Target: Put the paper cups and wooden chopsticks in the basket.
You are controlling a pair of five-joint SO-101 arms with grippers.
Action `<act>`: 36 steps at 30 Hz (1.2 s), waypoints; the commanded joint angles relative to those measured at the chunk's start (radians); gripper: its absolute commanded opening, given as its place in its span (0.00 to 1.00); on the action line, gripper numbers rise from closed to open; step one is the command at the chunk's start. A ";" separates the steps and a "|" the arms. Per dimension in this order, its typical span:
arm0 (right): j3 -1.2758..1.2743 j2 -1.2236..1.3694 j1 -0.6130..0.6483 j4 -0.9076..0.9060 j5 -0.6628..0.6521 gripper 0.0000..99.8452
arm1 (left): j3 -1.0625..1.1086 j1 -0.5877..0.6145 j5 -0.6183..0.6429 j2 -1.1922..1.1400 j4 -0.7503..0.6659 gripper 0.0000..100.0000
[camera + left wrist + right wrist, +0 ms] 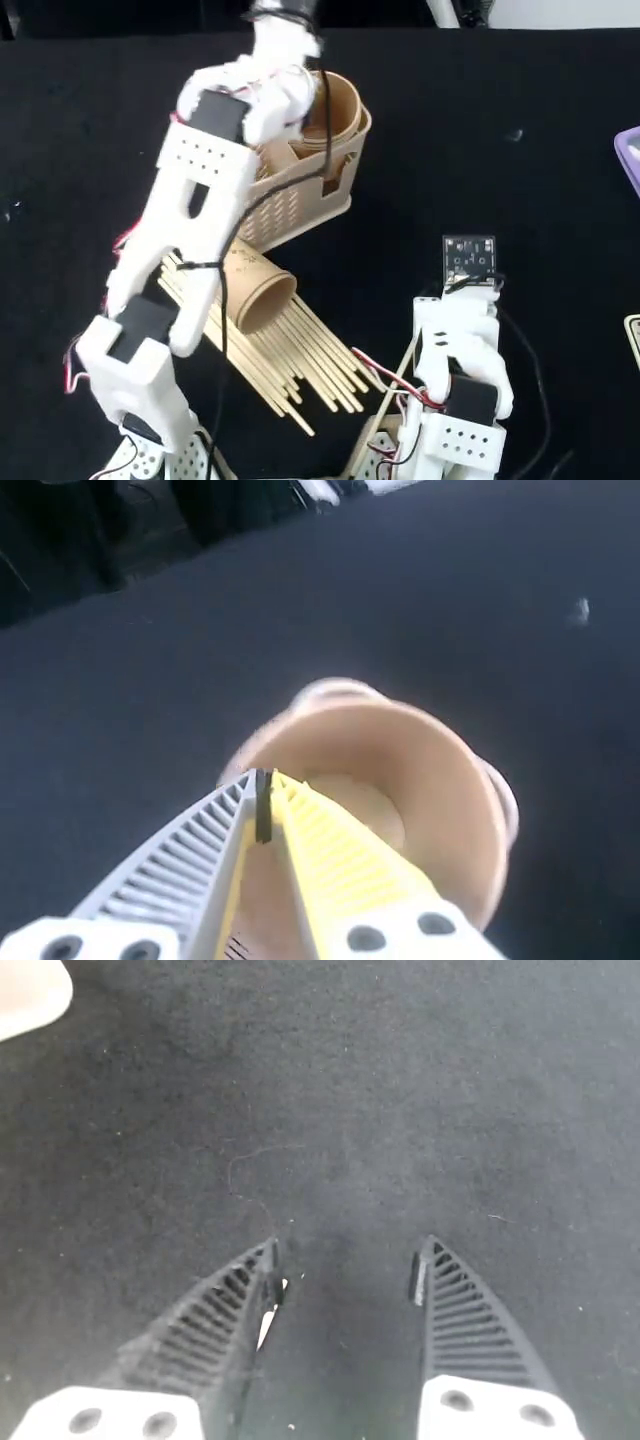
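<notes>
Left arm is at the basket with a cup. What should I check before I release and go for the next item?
1. Left gripper grip: fingers pinched on the rim of the held cup. Ok.
2. Held cup over the basket: the high view shows it at the basket's far end. Ok.
3. Held cup fully seated: another rim shows beneath it, but depth is unclear. Cannot tell.
4. All cups in: the lying cup is on its side outside the basket. Not ok.
5. Chopsticks in: fanned on the table, partly under the lying cup. Not ok.
6. Right gripper free: open, above bare table. Ok.
</notes>
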State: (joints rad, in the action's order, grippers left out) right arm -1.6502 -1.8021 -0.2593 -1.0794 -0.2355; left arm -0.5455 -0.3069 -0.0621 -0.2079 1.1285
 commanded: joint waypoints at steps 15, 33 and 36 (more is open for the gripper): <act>0.005 -0.090 -0.015 0.020 -0.009 0.22 | 0.041 -0.042 0.006 -0.038 -0.080 0.03; 0.005 -0.090 -0.015 0.018 -0.009 0.22 | 0.133 -0.091 -0.318 -0.026 -0.028 0.03; 0.005 -0.090 -0.015 0.021 -0.009 0.22 | 0.085 -0.068 -0.321 -0.026 -0.025 0.03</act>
State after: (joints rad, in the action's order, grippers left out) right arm -1.6502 -1.8021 -0.2593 -1.0794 -0.2355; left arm -0.4227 -0.4173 -0.3659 -0.2401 1.0810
